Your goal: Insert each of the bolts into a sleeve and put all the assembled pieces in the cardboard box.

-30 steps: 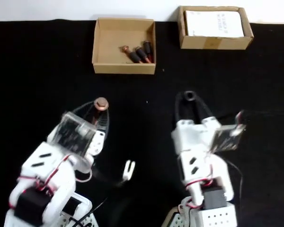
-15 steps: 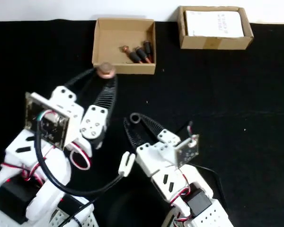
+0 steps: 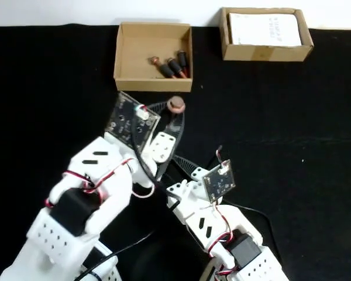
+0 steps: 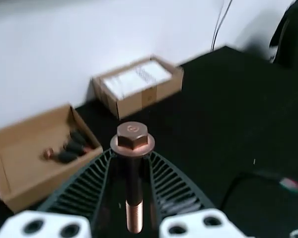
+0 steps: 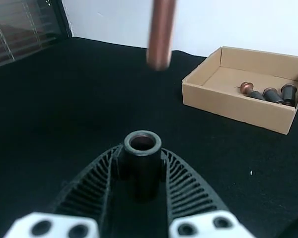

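Found the copper-coloured hex-head metal bolt (image 4: 133,183) clenched by its shank in the left pincer (image 4: 132,157), head up, threaded end down, long axis near vertical. Found the short black cylindrical sleeve (image 5: 140,168) clenched in the right pincer (image 5: 140,157), bore open upward, axis likewise near vertical. Observed, from the right wrist, the bolt's lower end hanging above the sleeve mouth, apart from it and out of line with the bore; not yet entered. Located the bolt head, from the high view, on the box side of the right arm. Judged the coming move to require carrying the shank over the bore, then lowering along the shared axis, with the left arm as carrier. Noted several assembled pieces (image 3: 171,65) lying in the open brown cardboard box (image 3: 154,85) at the far side of the black desk (image 3: 292,146). Noted a second cardboard box (image 3: 263,52) holding a white printed sheet (image 3: 263,28); could not read its print. Found no other legible labels.
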### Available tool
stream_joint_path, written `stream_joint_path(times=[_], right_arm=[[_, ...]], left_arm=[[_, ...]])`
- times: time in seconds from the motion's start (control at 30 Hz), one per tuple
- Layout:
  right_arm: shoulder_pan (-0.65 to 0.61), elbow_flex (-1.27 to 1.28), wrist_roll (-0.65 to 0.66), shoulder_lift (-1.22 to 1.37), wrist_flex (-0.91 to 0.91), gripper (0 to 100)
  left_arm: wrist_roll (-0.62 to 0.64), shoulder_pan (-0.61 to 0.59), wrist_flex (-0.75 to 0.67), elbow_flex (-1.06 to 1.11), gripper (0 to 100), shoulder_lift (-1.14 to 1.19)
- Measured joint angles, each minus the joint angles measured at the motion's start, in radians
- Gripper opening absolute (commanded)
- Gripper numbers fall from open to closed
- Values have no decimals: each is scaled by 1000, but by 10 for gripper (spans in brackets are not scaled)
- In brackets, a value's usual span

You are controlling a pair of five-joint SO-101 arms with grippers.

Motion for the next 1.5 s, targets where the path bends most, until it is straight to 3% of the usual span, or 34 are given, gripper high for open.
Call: stream_joint_path(times=[0.3, 1.5], right_arm=[[0, 0, 0, 0, 0, 6], [31, 0, 0, 0, 0, 6]], left_arm=[[133, -32, -6, 60, 10, -23], [138, -6, 6, 232, 10, -120]])
